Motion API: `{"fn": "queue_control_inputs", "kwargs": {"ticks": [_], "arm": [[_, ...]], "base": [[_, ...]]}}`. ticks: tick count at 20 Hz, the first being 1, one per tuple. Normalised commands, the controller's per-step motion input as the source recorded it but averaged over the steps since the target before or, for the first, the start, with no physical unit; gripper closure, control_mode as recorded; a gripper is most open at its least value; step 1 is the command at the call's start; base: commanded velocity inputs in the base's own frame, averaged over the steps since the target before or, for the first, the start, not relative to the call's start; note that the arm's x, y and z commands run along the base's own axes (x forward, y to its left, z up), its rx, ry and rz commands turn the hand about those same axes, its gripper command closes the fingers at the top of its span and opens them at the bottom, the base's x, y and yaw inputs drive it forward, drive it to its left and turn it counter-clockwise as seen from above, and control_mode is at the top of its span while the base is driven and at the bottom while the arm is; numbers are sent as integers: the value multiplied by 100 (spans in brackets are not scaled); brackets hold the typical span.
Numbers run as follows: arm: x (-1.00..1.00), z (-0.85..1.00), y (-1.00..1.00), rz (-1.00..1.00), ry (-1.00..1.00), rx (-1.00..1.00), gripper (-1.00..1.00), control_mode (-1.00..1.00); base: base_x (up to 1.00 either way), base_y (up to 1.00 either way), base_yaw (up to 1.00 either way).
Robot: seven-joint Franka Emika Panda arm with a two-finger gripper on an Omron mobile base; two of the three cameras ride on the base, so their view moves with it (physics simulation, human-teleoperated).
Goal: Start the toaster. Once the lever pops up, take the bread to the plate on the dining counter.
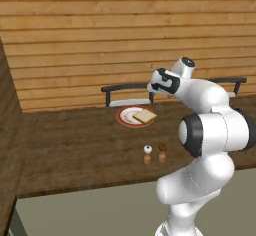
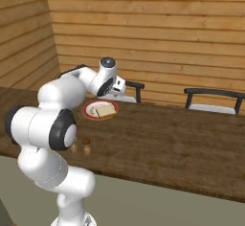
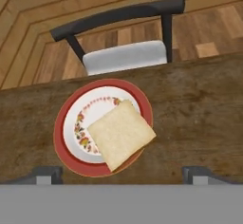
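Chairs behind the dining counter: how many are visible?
2. One chair stands beyond the dining counter, right behind the plate; the other chair is further right. More could be outside the views.

We see a long dark wood-grain dining counter running across in front of the plank wall. Near its far edge sits a plate with a red rim and a flowered white centre. Bread lies flat on the plate, set toward one side so that a corner reaches out over the rim. Nearer the front edge, well apart from the plate, two small shakers stand upright just beside each other, one white-topped, one brown-topped.
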Motion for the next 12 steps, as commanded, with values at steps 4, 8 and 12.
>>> {"fn": "queue_control_inputs", "kwargs": {"ticks": [4,8,12], "arm": [[-54,33,-50,-3,0,-10,-100,-100],[-62,25,-46,-4,-1,-11,-100,-100],[-74,31,-23,-8,-1,-12,-100,-100]], "base": [[0,0,0],[0,0,0],[0,0,0]]}}
